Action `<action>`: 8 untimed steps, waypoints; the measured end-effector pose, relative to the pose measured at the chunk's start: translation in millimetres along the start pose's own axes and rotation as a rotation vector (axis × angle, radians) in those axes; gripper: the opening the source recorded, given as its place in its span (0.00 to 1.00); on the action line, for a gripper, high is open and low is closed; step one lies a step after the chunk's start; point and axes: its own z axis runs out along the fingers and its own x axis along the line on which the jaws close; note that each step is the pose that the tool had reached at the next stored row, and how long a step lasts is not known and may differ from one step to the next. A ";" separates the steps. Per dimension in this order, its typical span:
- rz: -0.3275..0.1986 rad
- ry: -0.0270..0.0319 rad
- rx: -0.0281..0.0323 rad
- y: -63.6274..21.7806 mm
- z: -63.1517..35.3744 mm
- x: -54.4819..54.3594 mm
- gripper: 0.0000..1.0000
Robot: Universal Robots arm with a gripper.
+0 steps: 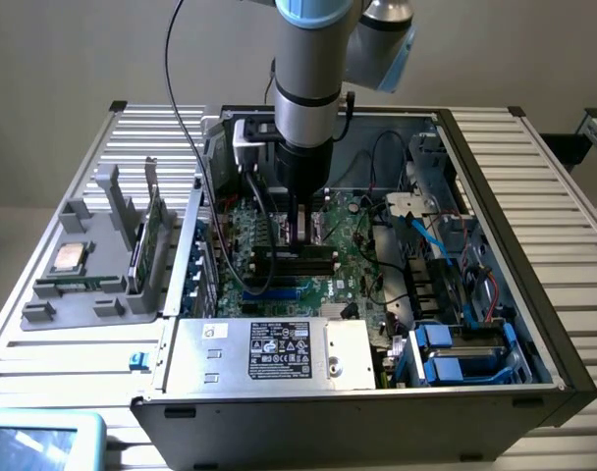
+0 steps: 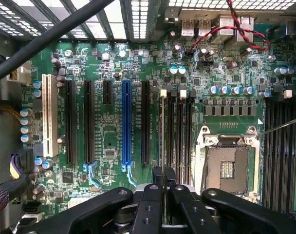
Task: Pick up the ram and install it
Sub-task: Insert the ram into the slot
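Observation:
My gripper (image 1: 300,235) reaches straight down into the open computer case, over the black memory slots of the motherboard (image 1: 350,257). The ram (image 1: 294,258), a long dark stick, stands on edge in one of these slots, right under my fingertips. My fingers (image 2: 157,176) are shut on its upper edge near the middle. In the wrist view the ram (image 2: 162,131) appears edge-on as a thin line running away from my gripper (image 2: 163,171), along the slot nearest the black expansion slots. I cannot tell how deep it sits in the slot.
Beside the slots lies the open processor socket (image 2: 227,168), with a blue expansion slot (image 2: 126,124) on the other side. Cables (image 1: 242,265) hang close to the arm. At the exterior view's left, a grey tray (image 1: 43,312) holds a silver processor chip (image 1: 68,257) and an upright green card (image 1: 149,235).

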 end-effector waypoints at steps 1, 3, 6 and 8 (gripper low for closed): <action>0.010 -0.0005 0.0005 -0.1 0.1 -0.1 0.11; 0.018 -0.0010 0.0010 -0.2 0.3 -0.3 0.11; 0.018 -0.0008 0.0010 -0.2 0.8 -0.6 0.11; 0.013 -0.0006 0.0009 -0.2 2.3 -2.3 0.11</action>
